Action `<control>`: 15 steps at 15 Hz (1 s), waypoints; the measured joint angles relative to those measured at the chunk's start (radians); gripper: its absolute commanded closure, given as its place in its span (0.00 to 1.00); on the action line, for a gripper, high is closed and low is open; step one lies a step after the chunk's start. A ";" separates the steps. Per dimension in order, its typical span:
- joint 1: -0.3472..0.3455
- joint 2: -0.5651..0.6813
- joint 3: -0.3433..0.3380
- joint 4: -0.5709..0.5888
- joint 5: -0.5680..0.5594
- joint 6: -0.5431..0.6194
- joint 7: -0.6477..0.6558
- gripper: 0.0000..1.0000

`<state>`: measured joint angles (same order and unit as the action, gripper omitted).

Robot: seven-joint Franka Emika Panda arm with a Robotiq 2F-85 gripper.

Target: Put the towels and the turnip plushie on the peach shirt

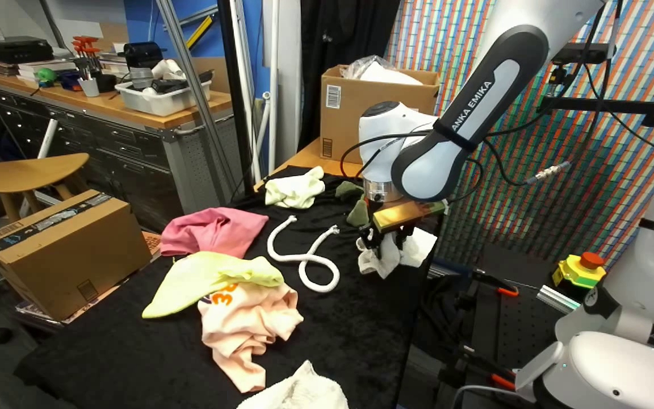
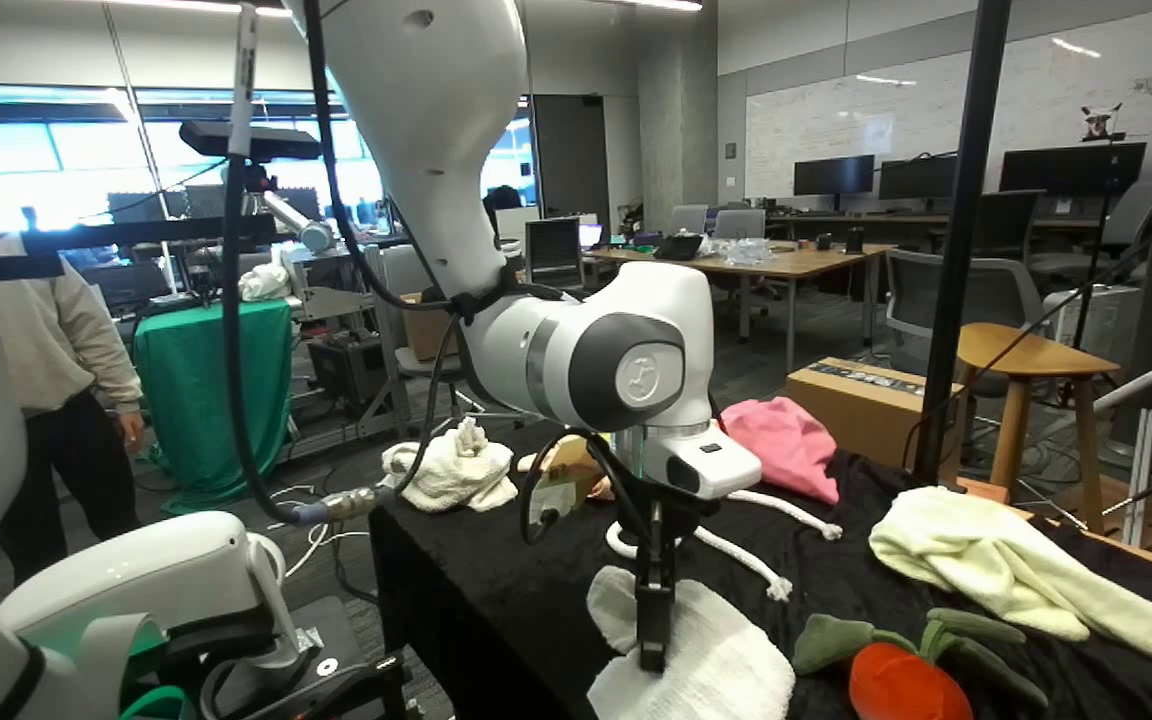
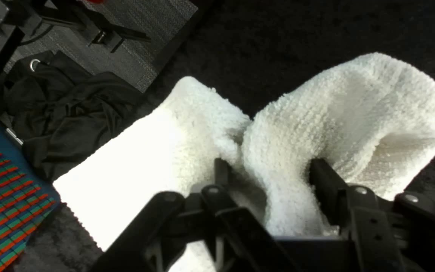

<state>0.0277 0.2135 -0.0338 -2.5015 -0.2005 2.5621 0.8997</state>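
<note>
At the nearest, our gripper (image 3: pixel 270 170) straddles a raised fold of a white towel (image 3: pixel 376 94), its fingers (image 3: pixel 327 185) spread, with a shadowed gap on one side of the fold, so we see no pinch yet. We take the ridge to be why they stand there, since flat cloth would give them little to grip. Glare washes out part of this towel, and the fold's lower end is lost among the fingers. Near it lies the turnip plushie (image 2: pixel 906 690), its red body cut by the lower edge of an exterior view; in an exterior view little but its leaves (image 1: pixel 358 213) shows past the wrist. A cream towel (image 1: pixel 296 190) lies crumpled near those leaves. Farther off is the peach shirt (image 1: pixel 253 326), a yellow-green towel (image 1: pixel 208 275) over its top, spilling past the edge and partly covering the orange print (image 1: pixel 223 296); we judge that one delivered, if loosely. Near the shirt, another white towel (image 1: pixel 307 392) runs out of frame.
</note>
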 measured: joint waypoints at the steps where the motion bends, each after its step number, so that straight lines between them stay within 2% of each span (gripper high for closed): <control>1: 0.001 0.000 0.000 0.005 0.000 0.000 0.000 0.80; 3: 0.002 0.001 0.000 0.016 0.000 0.000 -0.003 0.91; 5: 0.003 0.001 0.000 0.027 0.000 0.000 -0.008 0.94; 12: 0.005 0.001 0.000 0.052 0.000 -0.001 -0.037 0.93; 15: 0.028 -0.011 0.000 0.068 -0.021 -0.001 -0.044 0.93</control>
<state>0.0555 0.2023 -0.0342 -2.4332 -0.2215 2.5616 0.8557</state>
